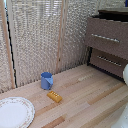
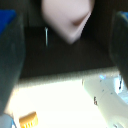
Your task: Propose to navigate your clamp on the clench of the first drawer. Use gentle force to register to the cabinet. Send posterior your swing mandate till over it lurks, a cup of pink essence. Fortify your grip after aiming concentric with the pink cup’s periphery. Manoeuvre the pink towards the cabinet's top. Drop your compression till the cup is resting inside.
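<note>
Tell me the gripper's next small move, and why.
Probably open the gripper further to release the pink cup, then back away. In the wrist view the fingers stand wide apart. The cup sits centred between them, touching neither, against a dark brown surface. I cannot tell whether the pads are already clear of it.

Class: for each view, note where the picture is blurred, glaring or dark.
Exterior view: soft overall, evenly lit, blue mug and cabinet readable. Wrist view: heavy blur, bright glare low in the frame, dark band across the middle, pink cup smeared, claw fingers out of focus.
</note>
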### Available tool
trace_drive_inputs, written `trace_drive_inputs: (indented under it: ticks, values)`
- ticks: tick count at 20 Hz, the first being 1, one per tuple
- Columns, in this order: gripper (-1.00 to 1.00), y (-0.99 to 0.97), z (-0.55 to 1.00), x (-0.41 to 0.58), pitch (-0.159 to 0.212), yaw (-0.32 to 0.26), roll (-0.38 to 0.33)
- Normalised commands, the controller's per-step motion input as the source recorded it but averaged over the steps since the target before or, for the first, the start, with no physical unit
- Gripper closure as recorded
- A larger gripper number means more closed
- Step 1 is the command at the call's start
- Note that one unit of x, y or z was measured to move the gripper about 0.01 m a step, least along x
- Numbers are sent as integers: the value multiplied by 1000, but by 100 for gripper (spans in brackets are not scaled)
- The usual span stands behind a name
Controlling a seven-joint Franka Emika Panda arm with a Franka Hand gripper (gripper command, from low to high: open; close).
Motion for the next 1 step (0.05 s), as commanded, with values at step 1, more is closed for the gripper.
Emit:
trace_drive_inputs:
  ticks: [1]
  values:
    - [-100,103,489,3,-3,101,111]
